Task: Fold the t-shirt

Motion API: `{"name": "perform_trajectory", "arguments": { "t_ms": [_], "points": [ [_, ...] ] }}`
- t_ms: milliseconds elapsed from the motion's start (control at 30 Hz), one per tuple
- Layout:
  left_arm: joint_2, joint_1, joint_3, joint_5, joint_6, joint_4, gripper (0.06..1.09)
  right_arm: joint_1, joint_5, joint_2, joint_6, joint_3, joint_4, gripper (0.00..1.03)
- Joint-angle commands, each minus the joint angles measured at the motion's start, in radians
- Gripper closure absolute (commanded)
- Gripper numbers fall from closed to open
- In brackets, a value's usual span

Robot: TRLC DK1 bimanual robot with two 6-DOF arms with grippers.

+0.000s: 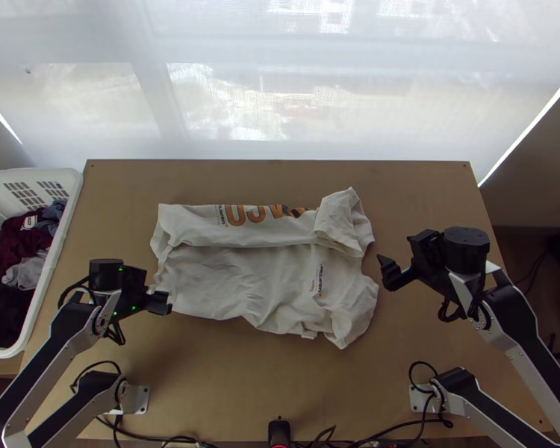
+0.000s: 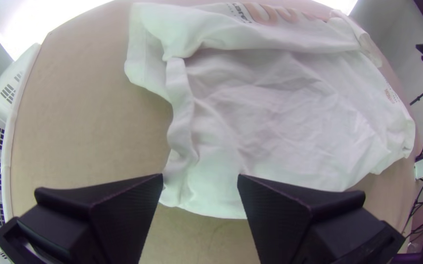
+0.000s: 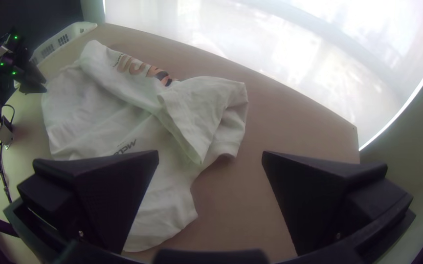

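Observation:
A white t-shirt (image 1: 235, 276) lies wrinkled on the table, its far edge folded over toward the near side in a long strip with orange lettering; a sleeve (image 1: 343, 224) lies folded over at the strip's right end. Just at the shirt's near left corner, my left gripper (image 1: 160, 299) stands open. In the left wrist view the shirt (image 2: 279, 112) extends beyond this open left gripper (image 2: 200, 180). To the right of the shirt, apart from it, is my right gripper (image 1: 398, 257), also open. The right wrist view has the shirt (image 3: 123, 122) and the parted right gripper (image 3: 210, 155).
A white basket (image 1: 56, 261) of dark and grey clothes stands at the table's left edge. Bare wood (image 1: 243, 381) lies between the shirt and the near edge, where cables run and a small black device (image 1: 278, 431) stands.

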Motion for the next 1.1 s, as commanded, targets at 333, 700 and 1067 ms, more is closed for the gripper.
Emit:
{"name": "perform_trajectory", "arguments": {
  "t_ms": [333, 700, 1067],
  "points": [
    [0.023, 0.006, -0.044, -0.005, -0.044, 0.072, 1.05, 0.073, -0.005, -0.061, -0.001, -0.008, -0.126, 0.05],
    [-0.032, 0.007, 0.065, -0.001, -0.084, 0.023, 1.05, 0.221, -0.028, -0.076, -0.029, -0.029, -0.239, 0.04],
    [-0.032, 0.035, 0.242, -0.001, -0.136, 0.021, 1.05, 0.383, -0.05, -0.01, -0.044, -0.017, -0.226, 0.05]
  ]
}}
